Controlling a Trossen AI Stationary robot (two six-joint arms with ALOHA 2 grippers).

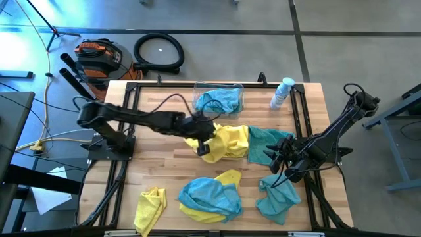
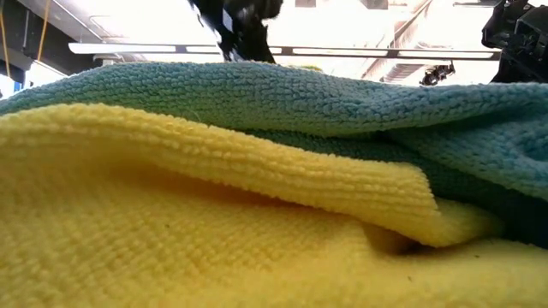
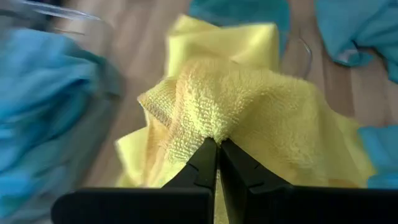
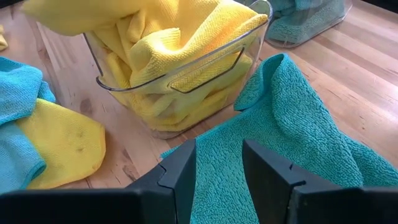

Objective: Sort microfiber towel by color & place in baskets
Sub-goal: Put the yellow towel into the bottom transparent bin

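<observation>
The left gripper (image 3: 217,146) pinches a bright yellow towel (image 3: 249,106), fuzzy and bunched, over the yellow-filled basket (image 4: 186,81) mid-table. The right gripper (image 4: 219,165), jaws parted, hovers over a teal towel (image 4: 292,143) at the table's right. The far basket (image 1: 238,92) holds teal cloth (image 1: 220,100).

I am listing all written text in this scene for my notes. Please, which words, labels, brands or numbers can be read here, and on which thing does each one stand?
None can be read.
Bottle: any label is too small to tell.
Orange and black machine on the floor: no legible brand.
Yellow towel, teal towel, basket: no writing seen.
</observation>
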